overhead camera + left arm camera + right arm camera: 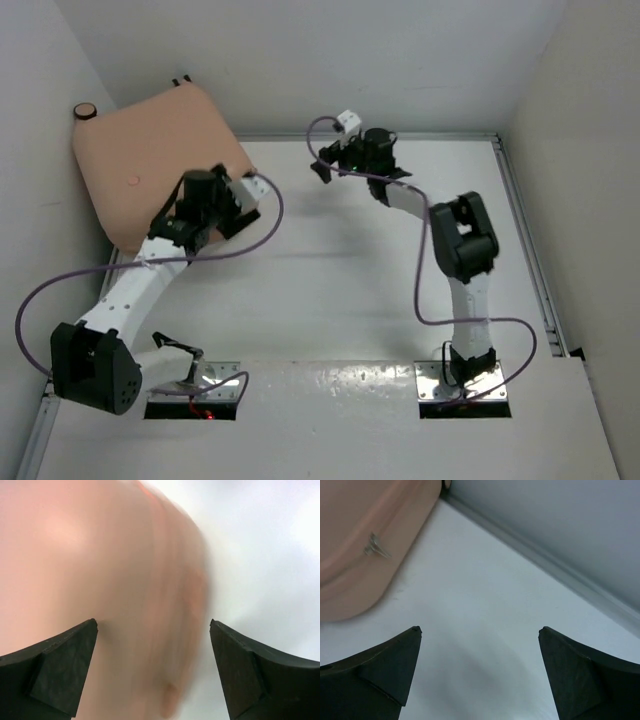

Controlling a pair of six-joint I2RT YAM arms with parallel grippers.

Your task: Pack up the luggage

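Suitcase (pixel 150 140) shut, tucked into the wall corner, probably for bracing. Left jaws gape over its edge, right jaws gape nearby; both empty.

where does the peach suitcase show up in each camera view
Top external: the luggage sits at upper left, pushed into the far-left corner.
Left wrist: the luggage fills the left and centre of the picture, blurred.
Right wrist: the luggage is in the upper left corner.
Shared landmark: the white table that borders its rounded edge.
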